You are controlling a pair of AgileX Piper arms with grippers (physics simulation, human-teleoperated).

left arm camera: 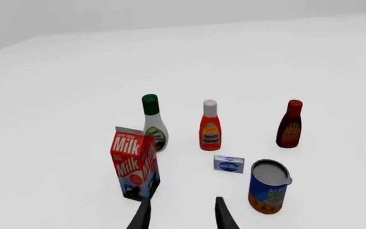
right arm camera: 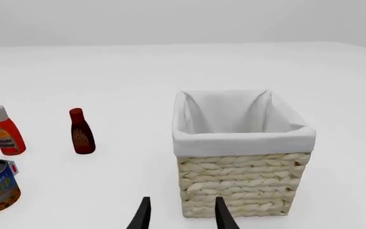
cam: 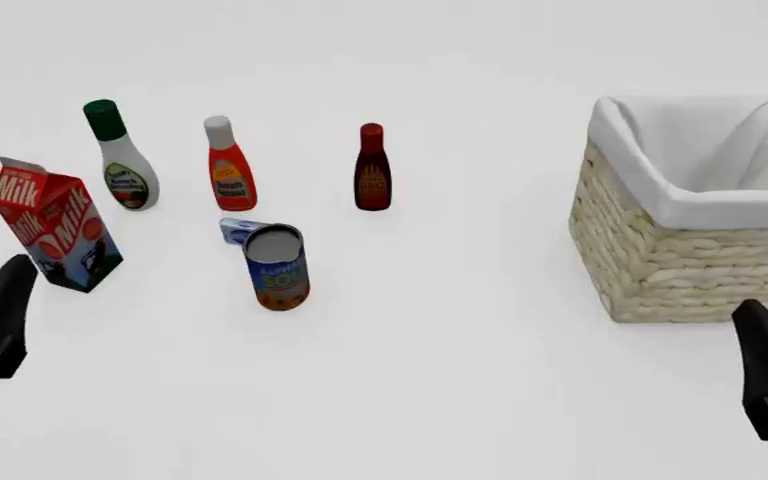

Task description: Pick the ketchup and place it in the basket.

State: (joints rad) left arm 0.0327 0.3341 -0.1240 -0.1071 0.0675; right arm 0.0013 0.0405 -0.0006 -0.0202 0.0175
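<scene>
**A:** What is the setting?

**B:** A plain white worktop (cam: 464,400) fills the front view and runs back into a pale, featureless grey-white backdrop. No walls or furniture show.

**A:** And the claws?

**B:** The left claw (left arm camera: 181,214) shows as two dark fingers with a clear gap between them, released, holding and touching nothing. It hangs at the near left, just near of the milk carton (cam: 53,226). The right claw (right arm camera: 181,213) is likewise spread apart and bare, at the near right, just near of the basket (cam: 684,262).

**A:** Where is the ketchup?

**B:** The ketchup (cam: 229,165) stands on the worktop at the far left, in a row of three bottles. A white bottle with a green cap (cam: 120,157) stands to its left, and a dark maroon bottle with a red cap (cam: 372,170) to its right. All three stand apart.

**A:** Which way does it point?

**B:** Its long axis is vertical, white cap up, base on the worktop. The white-and-yellow label faces the near side.

**A:** What else is near it?

**B:** A small blue-and-white box (cam: 235,230) lies just near of it. A soup can (cam: 277,267) stands right in front of that box. The basket, lined in white cloth, sits well apart at the right.
</scene>
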